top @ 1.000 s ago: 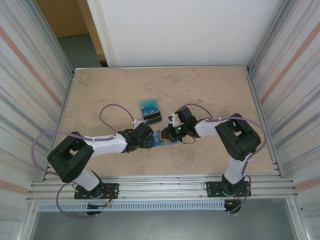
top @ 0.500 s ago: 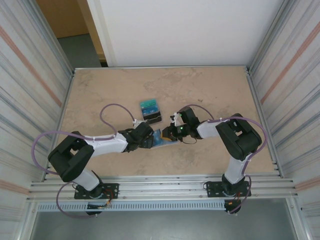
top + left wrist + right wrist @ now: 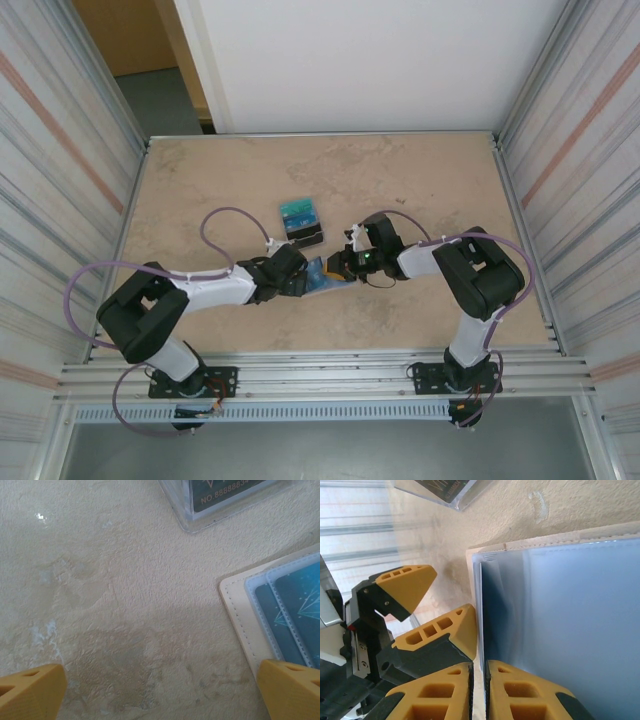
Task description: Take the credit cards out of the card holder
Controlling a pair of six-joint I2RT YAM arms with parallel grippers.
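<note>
The card holder point(image 3: 324, 277) lies open between the two grippers, its tan rim point(image 3: 239, 614) on the table. A teal credit card point(image 3: 296, 611) sits in its pale blue pocket. My right gripper point(image 3: 480, 682) point(image 3: 342, 268) is part open around the thin edge of the holder's raised flap, whose pale blue inner face point(image 3: 560, 620) stands beside the fingers. My left gripper point(image 3: 160, 692) point(image 3: 303, 280) is open wide and low over the table. One of its fingertips point(image 3: 292, 687) is at the holder's near corner and the other is over bare table. Its fingers point(image 3: 445, 632) sit close beside the right gripper.
A clear case holding teal and dark cards point(image 3: 302, 222) point(image 3: 225, 500) lies just beyond the holder, close to both grippers. Corrugated metal walls point(image 3: 70, 150) line the left and right of the table point(image 3: 420, 180), and a metal rail point(image 3: 320, 378) runs along the near edge.
My right wrist has shifted slightly to the right, keeping its fingers around the holder's flap. The left arm has stayed where it was, open.
</note>
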